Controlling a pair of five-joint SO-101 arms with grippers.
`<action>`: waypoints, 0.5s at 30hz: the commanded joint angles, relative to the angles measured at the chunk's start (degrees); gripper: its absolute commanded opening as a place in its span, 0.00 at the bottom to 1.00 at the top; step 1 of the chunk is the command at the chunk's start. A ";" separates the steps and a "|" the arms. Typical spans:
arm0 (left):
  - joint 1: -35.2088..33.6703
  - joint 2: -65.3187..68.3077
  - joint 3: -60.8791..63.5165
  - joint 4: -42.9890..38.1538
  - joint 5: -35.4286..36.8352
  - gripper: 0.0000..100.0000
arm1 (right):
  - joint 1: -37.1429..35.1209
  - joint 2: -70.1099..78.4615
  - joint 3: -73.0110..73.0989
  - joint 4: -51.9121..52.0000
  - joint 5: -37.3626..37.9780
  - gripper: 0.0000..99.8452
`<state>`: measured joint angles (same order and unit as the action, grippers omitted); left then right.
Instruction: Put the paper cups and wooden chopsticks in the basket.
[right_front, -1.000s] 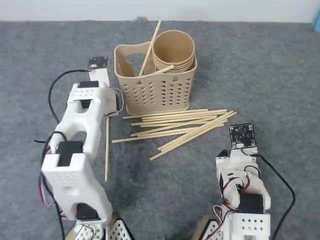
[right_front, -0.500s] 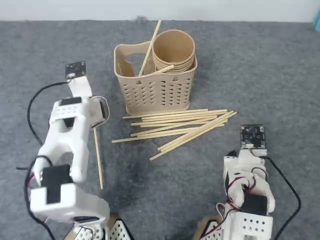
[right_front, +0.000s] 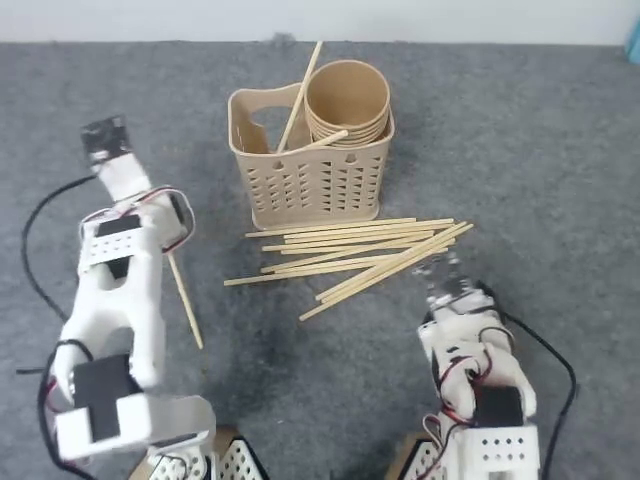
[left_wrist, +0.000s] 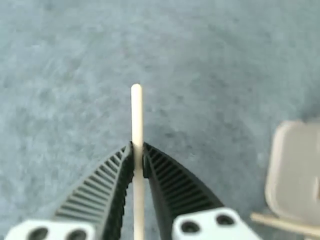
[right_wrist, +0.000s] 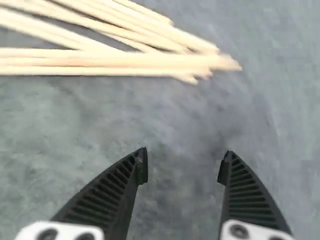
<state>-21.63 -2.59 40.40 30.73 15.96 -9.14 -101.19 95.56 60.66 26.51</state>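
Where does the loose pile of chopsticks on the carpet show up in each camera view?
High view: the loose pile lies in front of the basket.
Right wrist view: it lies beyond the open right tool.
Left wrist view: one stick end by the basket's corner, probably the pile's.
Shared landmark: the grey carpet.

At rear-centre of counter: basket. In its right compartment, paper cups, nested; in the left one, two upright chopsticks leaning, one poking out past the back rim. Just in front of basket, flat on counter, loose chopsticks in a fan, running left-right. The right hand is in front of fan's right end, w/o touching. The left hand is well left of basket, w/ single chopstick pinched btwn its fingers.
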 joint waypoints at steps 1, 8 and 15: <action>-2.73 3.16 -5.14 -1.32 7.30 0.01 | -8.31 -1.45 -0.35 -2.33 4.57 0.24; -4.31 13.80 -18.68 9.93 8.35 0.01 | -24.04 -0.84 -6.33 -1.45 5.71 0.24; -4.40 17.85 -24.40 15.12 8.35 0.01 | -33.27 -0.84 -7.47 -5.32 5.80 0.12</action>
<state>-25.58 15.69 18.86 45.05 23.52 -39.38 -101.27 91.34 58.20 31.60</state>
